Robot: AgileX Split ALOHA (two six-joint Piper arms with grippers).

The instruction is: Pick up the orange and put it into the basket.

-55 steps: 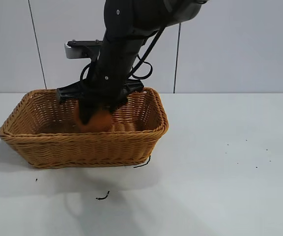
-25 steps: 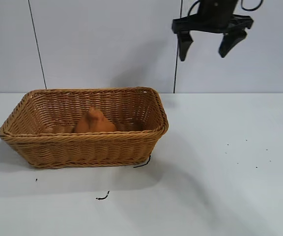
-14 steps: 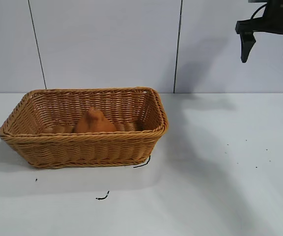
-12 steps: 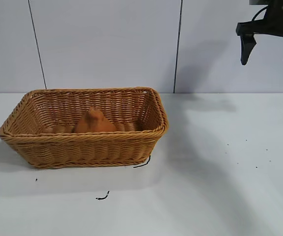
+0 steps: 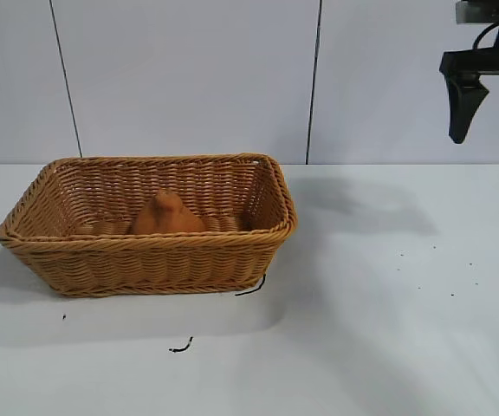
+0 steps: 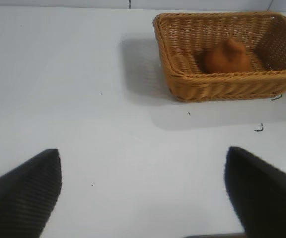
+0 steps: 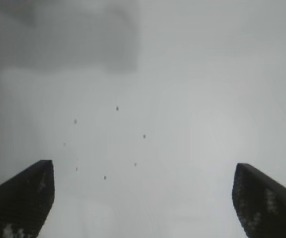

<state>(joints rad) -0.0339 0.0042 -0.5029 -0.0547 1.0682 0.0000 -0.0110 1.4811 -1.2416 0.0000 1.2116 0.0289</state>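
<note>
Nearest you on the white table [image 5: 379,347] lies a small dark scrap [image 5: 180,347], with a second dark strand [image 5: 251,288] touching the basket's front right corner. A few dark specks [image 5: 451,295] dot the table on the right side.

Behind the scraps sits the basket [image 5: 150,253], on the left half of the table. The orange [image 5: 167,214] is inside it, resting on the basket floor near the middle, pointed top up, touched by nothing. From the left wrist view you see the same thing: the orange [image 6: 227,56] upright within the basket [image 6: 222,84], with the scraps on the table just beside the basket's front.

Your left gripper [image 6: 143,191] is well apart from the basket, above bare table, with its 2 fingers spread wide and holding nothing. It does not show in the exterior view.

Farthest back, your right gripper [image 5: 492,104] hangs high at the right edge of the exterior view, in front of the wall [image 5: 189,78] and well clear of the basket; only 1 finger [image 5: 463,108] shows there. The right wrist view shows both fingers wide apart and empty, over speckled table [image 7: 148,163].
</note>
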